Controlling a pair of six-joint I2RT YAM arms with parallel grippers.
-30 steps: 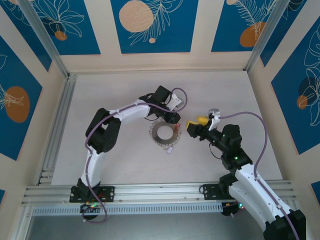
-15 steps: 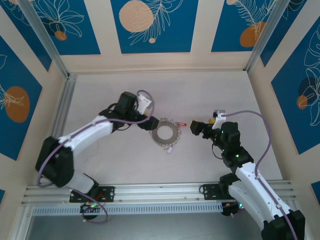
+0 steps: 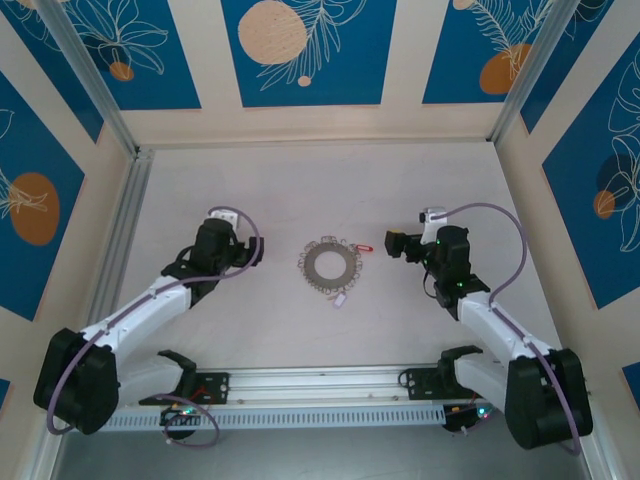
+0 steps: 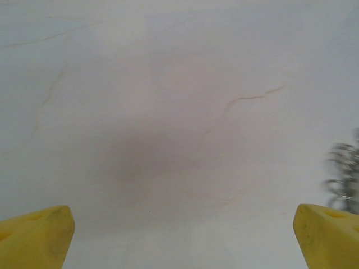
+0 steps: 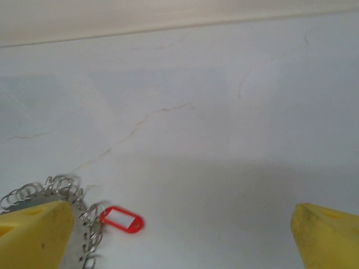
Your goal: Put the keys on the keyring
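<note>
Key [image 3: 364,249] lies flat on the table [image 3: 430,180], red oval, at the far-right edge of the keyring [image 3: 311,263]. From above I see it between the ring and the right gripper [image 3: 392,243], near that gripper but apart from it. Right gripper is spread wide and holds nothing. In the right wrist view the key [image 5: 120,219] sits low and left of the gap between the yellow fingers [image 5: 39,230], with the gripper [image 5: 182,227] over bare table. It touches a wire loop on the keyring [image 5: 61,185]; I can't tell if it is threaded on. Left gripper [image 3: 252,252] sits well left of the ring, also spread wide and holding nothing, with clear table between them. A whitish tag [image 3: 339,298] hangs off the ring's near edge. Nothing blocks either side. In the left wrist view the gripper [image 4: 185,230] hangs over plain table; a grey smudge [image 4: 343,174] at the right edge is too blurred to name. The ring is cut off by the finger in the right wrist view.
</note>
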